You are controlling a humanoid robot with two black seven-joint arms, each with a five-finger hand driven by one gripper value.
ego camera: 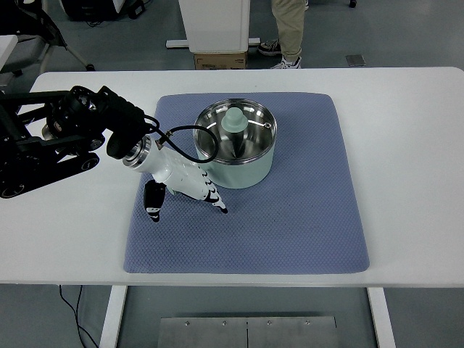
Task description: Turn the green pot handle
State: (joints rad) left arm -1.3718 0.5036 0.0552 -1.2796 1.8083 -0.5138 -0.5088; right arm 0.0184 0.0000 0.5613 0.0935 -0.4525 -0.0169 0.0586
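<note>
While I watch from the head camera, the green pot (pixel 238 154) sits on the far half of a blue-grey quilted mat (pixel 290 225) that covers the middle of the white table (pixel 413 145). It is a pale green pot with a shiny steel inside, and a pale green knobbed piece (pixel 234 121) stands up from its middle; I cannot tell whether that is a lid knob or the handle itself. I see 1 arm at work: the left arm (pixel 65 127) comes in from the left edge, black and bulky, with a black cable (pixel 181 145) looping from the wrist toward the pot's rim. Its left hand (pixel 181 181) is white with dark fingertips and lies low over the mat, just beside the pot's near-left wall. 1 finger (pixel 215 199) stretches out toward the pot's base and seems to touch or almost touch it, while another digit (pixel 153 199) hangs down apart on the left, so the hand looks spread and grips nothing I can make out. Beyond the table's far edge I see a person's legs (pixel 290 29) in tan trousers and sneakers, a white pedestal (pixel 215 25) and a cardboard box (pixel 220 60).
</note>
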